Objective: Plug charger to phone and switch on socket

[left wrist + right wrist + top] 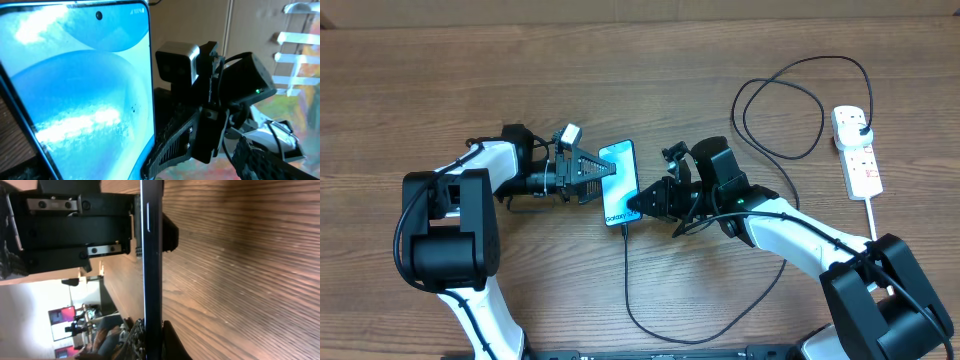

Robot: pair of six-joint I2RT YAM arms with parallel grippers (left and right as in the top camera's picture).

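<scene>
The slick, rigid phone (620, 182), likely best taken by its thin edges, sat pinched at its near end by the right gripper (642, 205), the left gripper (588, 176) spread.

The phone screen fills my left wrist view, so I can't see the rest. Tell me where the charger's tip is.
Observer: From overhead, the charger runs up to the lower end of the phone. I can't tell whether the tip is fully seated.
Operator: Report its other end.
Observer: It is plugged into the end outlet of the socket, at the far right of the table.
Operator: Give me the right gripper.
Observer: The right wrist view shows the right gripper with a finger on each face of the phone, shut on it.
</scene>
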